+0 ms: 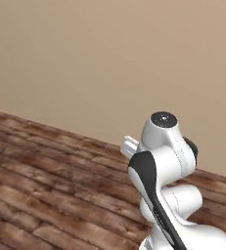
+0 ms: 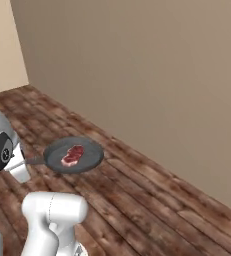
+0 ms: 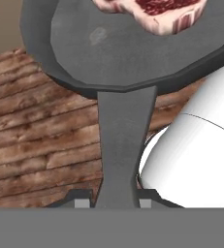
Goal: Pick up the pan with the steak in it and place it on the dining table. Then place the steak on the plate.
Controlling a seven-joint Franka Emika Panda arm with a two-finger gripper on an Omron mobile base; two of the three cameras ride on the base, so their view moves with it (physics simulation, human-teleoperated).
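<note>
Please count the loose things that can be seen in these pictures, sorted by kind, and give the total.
Frying pan, held by its handle in the gripper: 1
Raw steak, lying in the pan: 1
Total: 2

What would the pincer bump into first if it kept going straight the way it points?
The pincer is shut on the pan handle, so the pan with the steak leads. Ahead of it the wooden tabletop looks like the first thing, though how far off is hard to judge.
</note>
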